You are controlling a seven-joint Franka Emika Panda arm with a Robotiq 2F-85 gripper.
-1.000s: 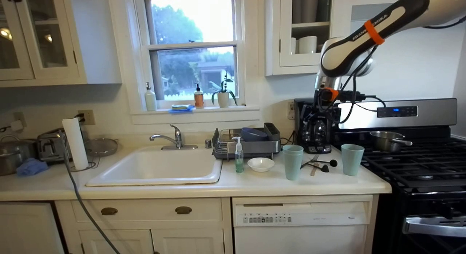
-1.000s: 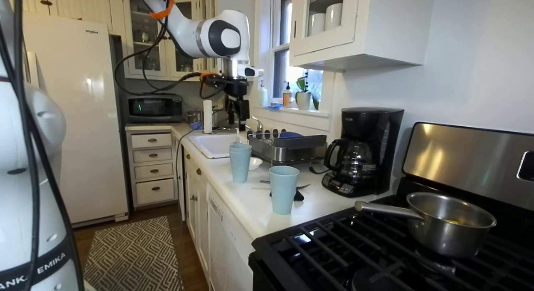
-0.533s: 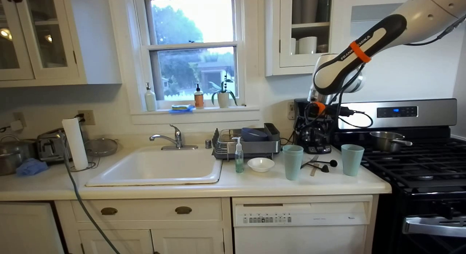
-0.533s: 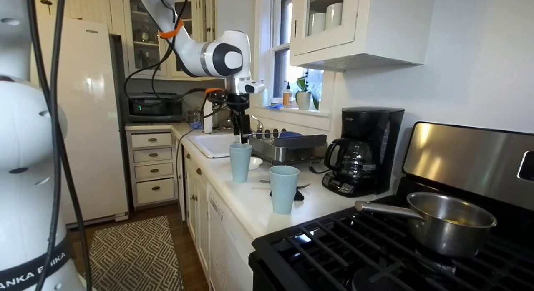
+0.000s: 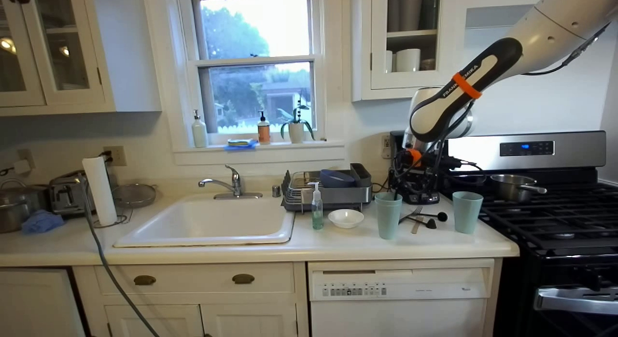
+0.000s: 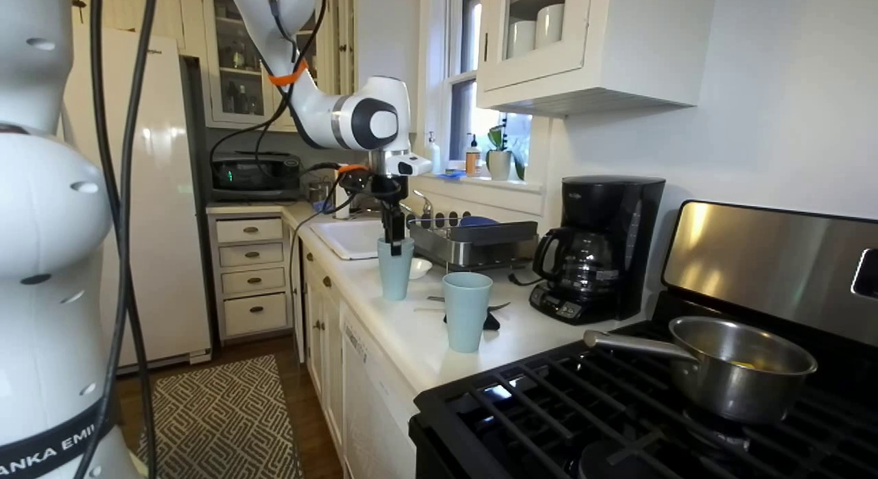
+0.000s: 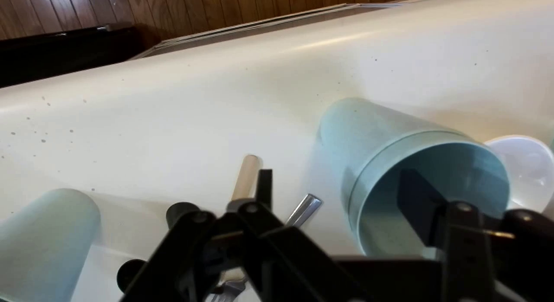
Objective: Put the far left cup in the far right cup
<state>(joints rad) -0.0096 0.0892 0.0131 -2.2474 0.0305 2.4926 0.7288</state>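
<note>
The far left cup, a pale teal tumbler (image 5: 388, 222), stands upright on the counter and also shows in an exterior view (image 6: 394, 281). Its double rim in the wrist view (image 7: 368, 124) looks like two tumblers nested together. The far right cup (image 5: 467, 214) is a single teal tumbler, upright near the stove; it shows in an exterior view (image 6: 465, 318) and at the left of the wrist view (image 7: 45, 241). My gripper (image 7: 336, 181) points down, fingers apart, at the far left cup's rim. One finger is over or inside its mouth, the other outside the wall. Contact cannot be told.
A white bowl (image 5: 346, 218) and a soap bottle (image 5: 316, 214) stand left of the far left cup. Utensils (image 5: 425, 223) lie between the cups. A coffee maker (image 6: 607, 246) and dish rack (image 6: 473, 249) are behind. The stove with a pot (image 6: 741, 390) is on the right.
The arm has lowered steadily, and in an exterior view shifted left. The gripper has come down from above the far left cup to its rim. The cups have not moved.
</note>
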